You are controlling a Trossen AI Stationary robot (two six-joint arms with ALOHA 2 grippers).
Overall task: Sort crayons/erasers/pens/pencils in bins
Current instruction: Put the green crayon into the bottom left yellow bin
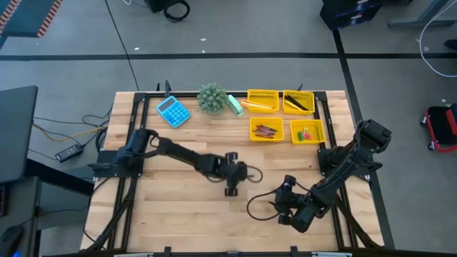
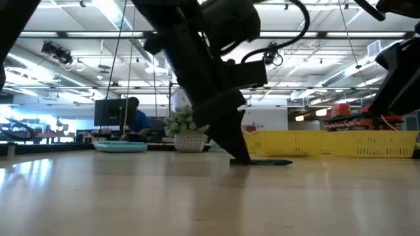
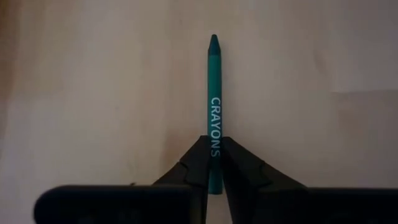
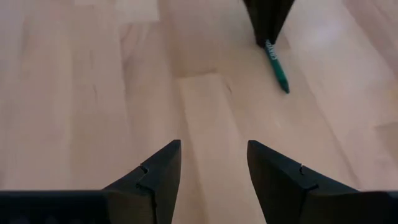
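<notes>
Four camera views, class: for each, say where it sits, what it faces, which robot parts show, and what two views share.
High: overhead, straight down on table, both arms, bins.
Low: table height, level across; left claw touches down on green crayon.
Left wrist: past own fingers shut on crayon.
Right wrist: own open claw over bare wood; left claw beyond.
Shared: both wrist views show the crayon.

Two dark jointed arms, looping black cables, wedge-shaped fingertips [image 4: 155,180].
</notes>
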